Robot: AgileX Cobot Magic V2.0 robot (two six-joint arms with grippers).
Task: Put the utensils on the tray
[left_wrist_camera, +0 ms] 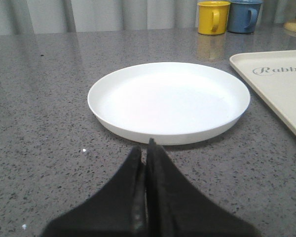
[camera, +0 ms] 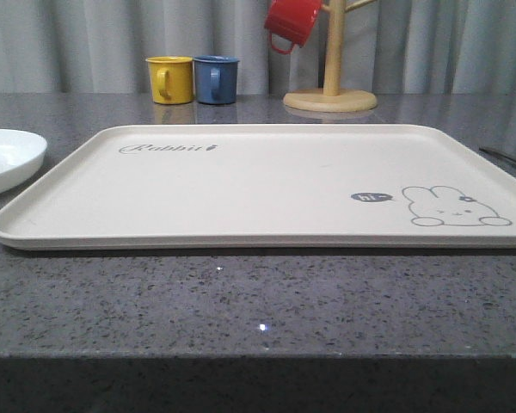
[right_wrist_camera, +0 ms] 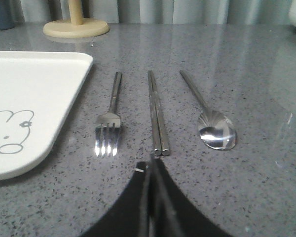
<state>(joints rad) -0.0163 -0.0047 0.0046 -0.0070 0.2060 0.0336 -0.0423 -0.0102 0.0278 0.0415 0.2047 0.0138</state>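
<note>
A speckled grey stone desk (camera: 258, 301) with a glossy finish stretches before pale pleated curtains (camera: 69, 43). At its centre lies the cream rectangular tray (camera: 267, 185), rounded at the corners with a low raised rim, printed with a grey rabbit, a "hi" bubble and "Rabbit" script; nothing rests on it. Left of the tray sits a round, shallow white plate (left_wrist_camera: 168, 101), also bare. Right of the tray, three polished steel utensils lie side by side on the desk: a four-tined fork (right_wrist_camera: 110, 121) nearest the tray, then long flat chopsticks (right_wrist_camera: 157, 113), then a spoon (right_wrist_camera: 209, 121). Behind the tray stand a yellow mug (camera: 170, 79) and a blue mug (camera: 216, 79), touching, and a wooden mug stand (camera: 331, 86) carrying a red mug (camera: 292, 21). The left gripper (left_wrist_camera: 147, 148) points at the plate and the right gripper (right_wrist_camera: 149, 165) at the chopsticks, both pinched together, holding nothing.
</note>
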